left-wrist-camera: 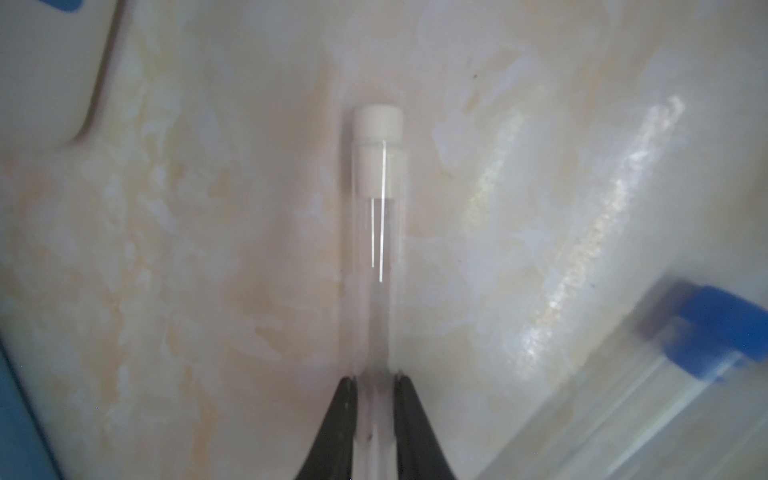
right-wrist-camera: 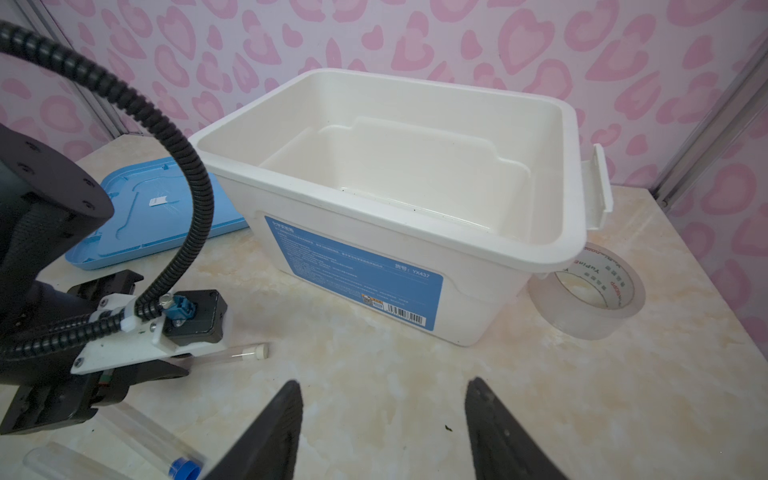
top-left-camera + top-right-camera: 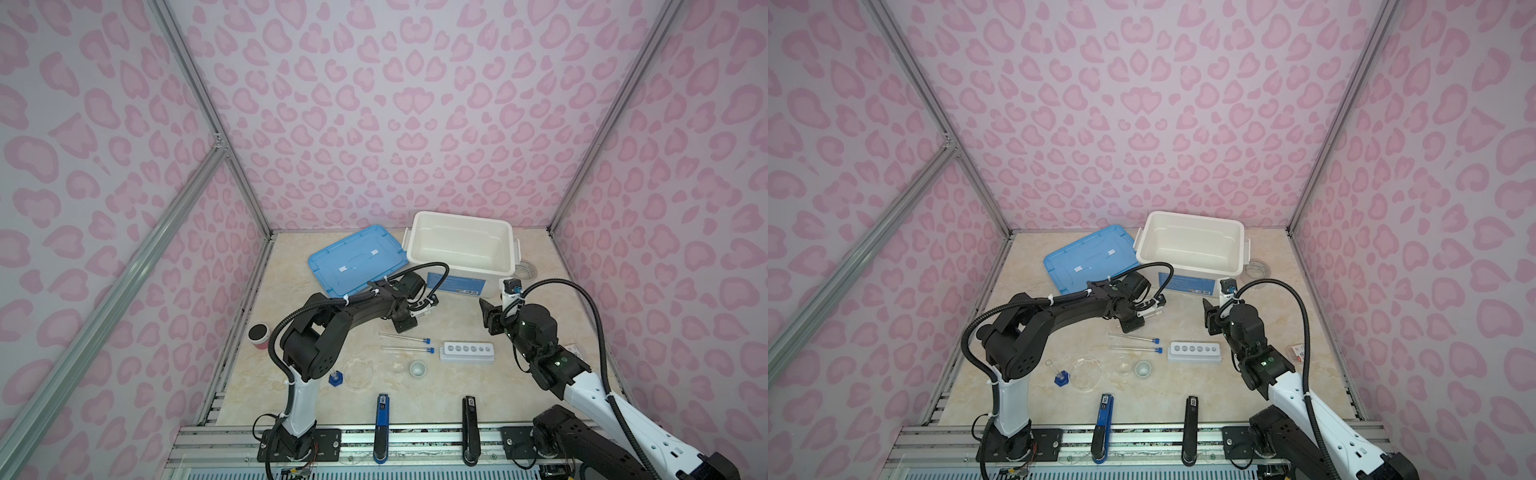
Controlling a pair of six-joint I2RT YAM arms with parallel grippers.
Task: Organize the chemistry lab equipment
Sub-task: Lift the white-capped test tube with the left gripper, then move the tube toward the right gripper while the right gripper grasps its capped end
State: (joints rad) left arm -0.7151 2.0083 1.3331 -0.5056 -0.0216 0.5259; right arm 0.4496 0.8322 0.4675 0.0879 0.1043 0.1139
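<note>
Right now the left gripper is pinching the white-capped tube, its jaws drawn narrow onto the glass well away from the cap. The tube is lying level in front of the bin, low over the counter; whether it is touching the surface I cannot tell. Being gripped so far from its capped end, the smooth tube is probably at risk of swivelling or sliding out between the jaws while the arm is lifting it or turning it upright. A drop onto the hard counter could be cracking it or sending it rolling. Squeezing harder is hardly helping, since that is endangering the thin wall. A blue-capped tube is lying just beside the held one, so a low sweep toward the rack could be knocking it away. The rack's holes are looking narrow and all are standing empty. A tube coming in tilted could be catching a rim and shoving the light rack aside. The right gripper is hanging wide and empty before the bin, apart from the tube; if both arms are reaching in together, they could be colliding
</note>
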